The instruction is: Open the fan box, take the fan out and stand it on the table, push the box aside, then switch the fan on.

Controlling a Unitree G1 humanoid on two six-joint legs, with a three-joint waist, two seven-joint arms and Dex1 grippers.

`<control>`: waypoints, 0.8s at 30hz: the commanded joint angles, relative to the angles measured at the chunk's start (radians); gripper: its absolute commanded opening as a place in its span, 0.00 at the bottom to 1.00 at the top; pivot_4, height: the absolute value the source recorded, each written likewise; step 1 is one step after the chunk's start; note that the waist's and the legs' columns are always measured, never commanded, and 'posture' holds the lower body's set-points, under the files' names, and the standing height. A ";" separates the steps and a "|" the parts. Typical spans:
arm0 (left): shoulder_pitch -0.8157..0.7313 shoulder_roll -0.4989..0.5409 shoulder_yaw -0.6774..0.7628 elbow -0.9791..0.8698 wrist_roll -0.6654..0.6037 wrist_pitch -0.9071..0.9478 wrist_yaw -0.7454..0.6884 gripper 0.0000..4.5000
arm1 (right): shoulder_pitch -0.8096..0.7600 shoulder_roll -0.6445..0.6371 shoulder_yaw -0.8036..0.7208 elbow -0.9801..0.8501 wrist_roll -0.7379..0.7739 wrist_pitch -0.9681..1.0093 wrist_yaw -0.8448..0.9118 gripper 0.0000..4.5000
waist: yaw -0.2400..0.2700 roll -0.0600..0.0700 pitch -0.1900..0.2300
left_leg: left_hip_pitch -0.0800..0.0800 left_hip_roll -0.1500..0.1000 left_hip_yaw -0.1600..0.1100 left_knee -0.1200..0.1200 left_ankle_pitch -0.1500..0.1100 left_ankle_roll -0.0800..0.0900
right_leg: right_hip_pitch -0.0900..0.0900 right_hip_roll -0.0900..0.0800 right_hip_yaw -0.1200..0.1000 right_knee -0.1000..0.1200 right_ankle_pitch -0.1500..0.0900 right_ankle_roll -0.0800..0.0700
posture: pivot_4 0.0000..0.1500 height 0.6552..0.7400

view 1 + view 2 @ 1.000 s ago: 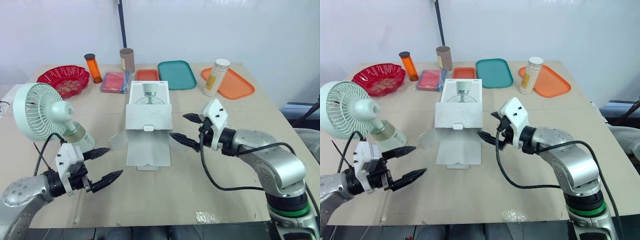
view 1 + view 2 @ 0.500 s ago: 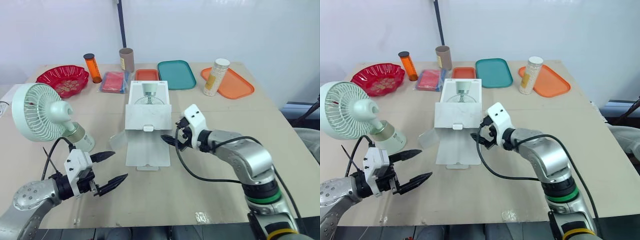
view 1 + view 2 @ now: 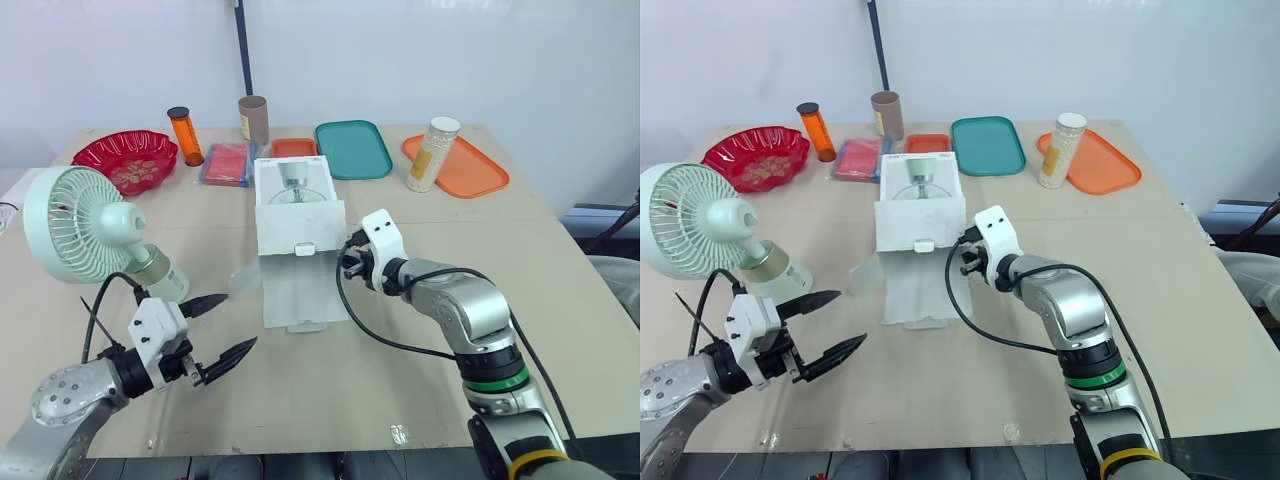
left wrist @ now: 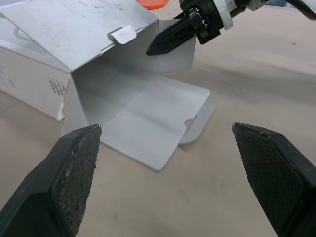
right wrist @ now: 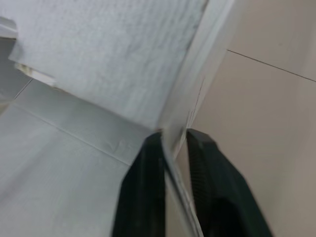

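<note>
Right pincer (image 3: 346, 264) is clamped on the right side wall of the fan box (image 3: 300, 226). There's one black finger (image 5: 143, 197) on each face of the thin cardboard, so it's a proper pinch. The box sits in the middle of the counter (image 3: 400, 350) with its front flaps lying open toward the robot. Left pincer (image 3: 240, 321) hangs over the near left part of the counter, fingers wide apart, gripping nothing. The fan (image 3: 78, 222) stands on its base at the left edge, just beyond the left pincer and apart from the box.
</note>
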 commanded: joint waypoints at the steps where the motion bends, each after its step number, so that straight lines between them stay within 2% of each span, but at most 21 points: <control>1: 0.009 -0.005 -0.003 0.001 0.018 -0.048 -0.008 1.00 | -0.012 0.009 -0.021 -0.012 -0.017 0.002 -0.017 0.01 | 0.000 0.000 0.000 | 0.000 0.000 0.000 0.000 0.000 0.000 | 0.000 0.000 0.000 0.000 0.000 0.000 | 1.00 1.00; 8: 0.024 -0.015 -0.021 0.024 0.037 -0.084 -0.016 1.00 | 0.001 0.003 -0.046 -0.002 -0.044 0.010 -0.048 0.01 | 0.000 0.000 0.000 | 0.000 0.000 0.000 0.000 0.000 0.000 | 0.000 0.000 0.000 0.000 0.000 0.000 | 1.00 1.00; 13: 0.012 -0.009 -0.025 0.019 0.033 -0.074 -0.018 1.00 | 0.026 -0.047 -0.132 -0.021 -0.029 0.034 -0.032 0.01 | 0.003 0.000 0.000 | 0.000 0.000 0.000 0.000 0.000 0.000 | 0.000 0.000 0.000 0.000 0.000 0.000 | 1.00 1.00; 18: -0.006 -0.002 -0.032 0.032 0.032 -0.072 -0.033 1.00 | 0.112 -0.123 -0.249 -0.094 -0.019 0.070 -0.027 0.01 | 0.002 0.000 0.000 | 0.000 -0.001 0.000 0.000 0.000 0.000 | 0.000 -0.001 0.000 0.000 -0.001 0.001 | 1.00 1.00; 24: -0.051 0.007 -0.022 0.081 0.020 -0.071 -0.056 1.00 | 0.277 -0.219 -0.460 -0.210 0.000 0.154 -0.020 0.01 | 0.003 0.000 0.000 | 0.000 -0.001 0.000 0.000 0.000 0.001 | 0.001 -0.001 0.000 0.000 -0.001 0.001 | 1.00 1.00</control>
